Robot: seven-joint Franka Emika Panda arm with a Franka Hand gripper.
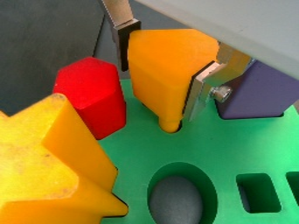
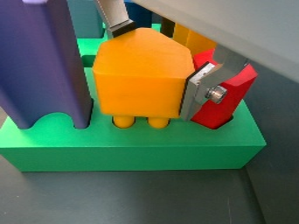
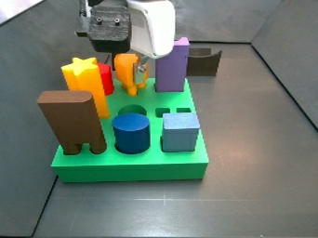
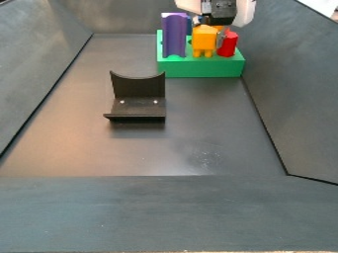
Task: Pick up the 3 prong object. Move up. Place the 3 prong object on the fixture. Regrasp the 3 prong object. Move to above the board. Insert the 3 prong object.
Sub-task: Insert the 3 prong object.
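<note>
A: Where do we see the 3 prong object?

B: Clamped upright in the hand at frame centre, prongs down entering the board, so they meet its holes.

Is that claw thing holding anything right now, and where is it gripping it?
Yes. The gripper is shut on the 3 prong object, fingers on its two opposite side faces, prongs down at the board.

Blocks standing around the scene

A purple block stands tall at the back, a red block beside a yellow star-topped block; nearer the front are a brown arch-shaped block, a blue cylinder and a blue cube.
</note>
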